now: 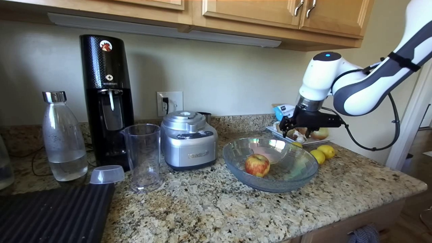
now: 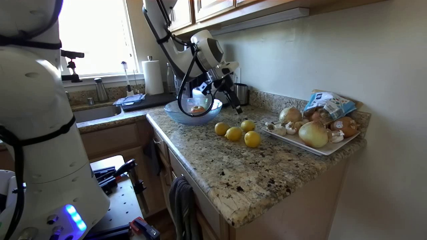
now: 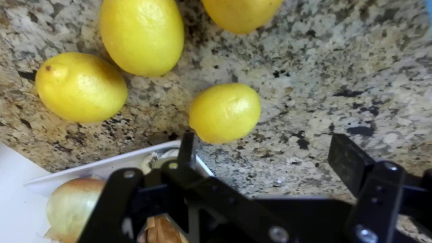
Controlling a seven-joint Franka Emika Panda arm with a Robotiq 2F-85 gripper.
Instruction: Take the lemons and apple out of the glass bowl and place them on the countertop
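Nearest the lens in the wrist view is the pincer [image 3: 266, 150], its jaws wide apart and nothing held between them. It hangs above the counter [image 3: 303, 101] and, so far as the views show, touches nothing.

From its middle in that view, the closest lemon [image 3: 225, 113] rests on the counter between ten and eleven o'clock. Three more lemons [image 3: 143, 37] lie beyond, fanned from just short of ten round to nearly twelve. Between eight and nine sits a white tray [image 3: 101, 168] with an onion [image 3: 76, 206] in it.

In an exterior view the bowl [image 1: 280, 185] stands at seven o'clock from the pincer, with the apple [image 1: 257, 165] inside, a little to the nine o'clock side of the middle; no lemon shows in there.

I judge the lemons' part finished and the apple the step to take up. The next move calls for swinging towards seven or eight o'clock in that view, jaws spread, dropping inside the rim without knocking the glass, and closing round the apple's widest part. Curved glass may let it roll if nudged, so centre well first.
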